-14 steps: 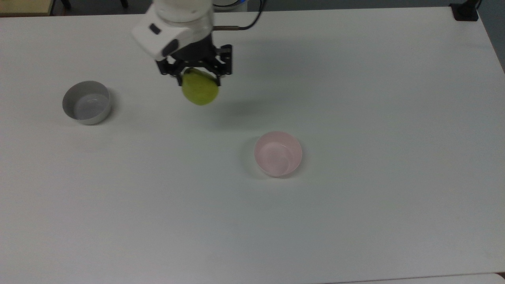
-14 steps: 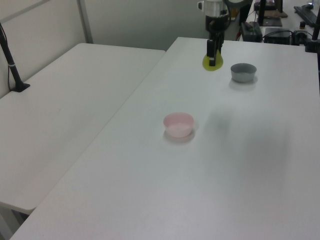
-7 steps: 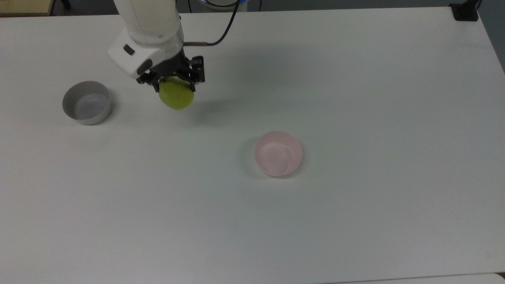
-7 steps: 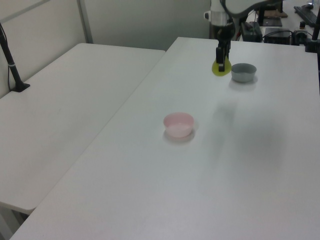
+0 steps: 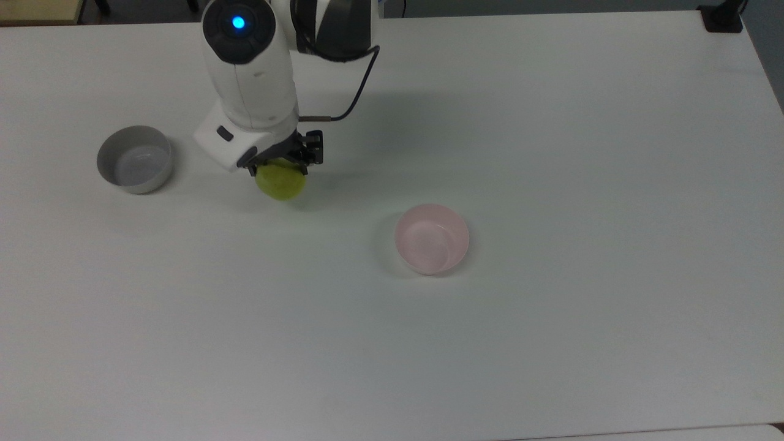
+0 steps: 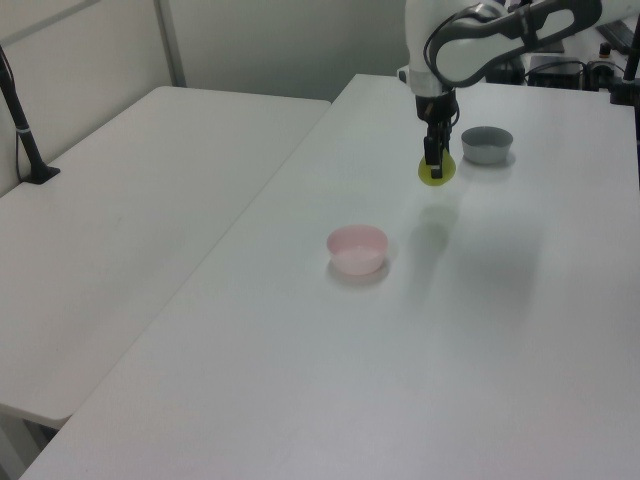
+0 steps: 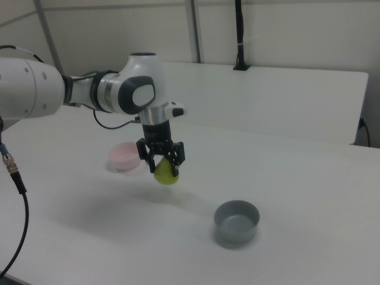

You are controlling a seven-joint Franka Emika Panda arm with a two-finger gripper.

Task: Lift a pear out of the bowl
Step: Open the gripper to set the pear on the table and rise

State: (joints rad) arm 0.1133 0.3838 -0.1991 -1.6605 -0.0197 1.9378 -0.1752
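White table (image 5: 551, 343), matte, bare apart from 2 bowls; a 2nd white table (image 6: 130, 230) butts against it on the left view's left. Pale partition walls behind, black post (image 7: 239, 35) at far table edge. Gripper (image 5: 283, 164) clenched on the pear (image 5: 281, 180), held in air off the surface, toward the table's back edge in the top view. Pink bowl (image 5: 432, 238) sits mid-table, well apart from pear. Grey bowl (image 5: 134, 158) near the top view's left edge.
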